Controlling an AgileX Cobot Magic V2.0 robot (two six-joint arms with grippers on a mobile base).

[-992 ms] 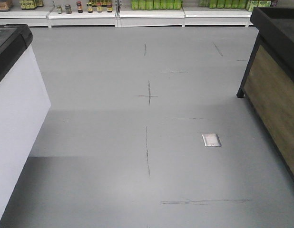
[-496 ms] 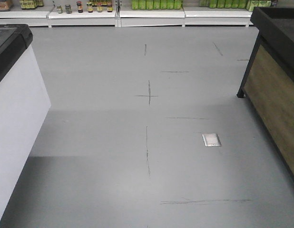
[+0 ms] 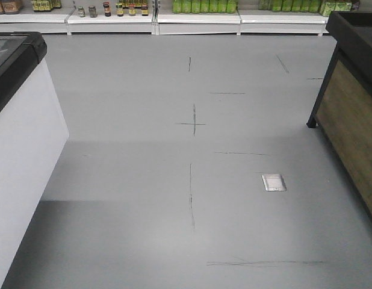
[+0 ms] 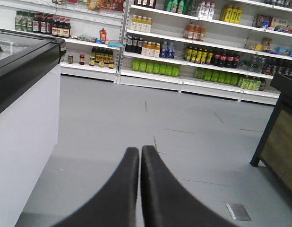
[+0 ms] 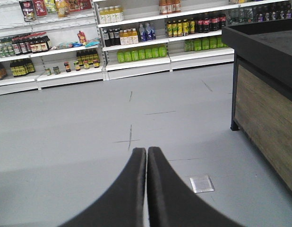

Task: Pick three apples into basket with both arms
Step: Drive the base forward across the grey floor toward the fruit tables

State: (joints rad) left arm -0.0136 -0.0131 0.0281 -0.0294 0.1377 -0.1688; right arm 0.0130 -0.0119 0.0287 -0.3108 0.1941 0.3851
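No apples and no basket show in any view. In the left wrist view my left gripper is shut, its two black fingers pressed together with nothing between them, pointing over the grey floor. In the right wrist view my right gripper is likewise shut and empty, aimed along the floor toward the shelves. Neither arm shows in the front view.
A white chest freezer with a black rim stands at the left. A black-topped wooden display stand is at the right. Shelves of bottles and jars line the far wall. A metal floor plate lies right of centre.
The front view has shifted: the floor marks, shelves and floor plate all slid slightly right and down in the picture, so the base has moved a little. Both grippers stay out of that view.
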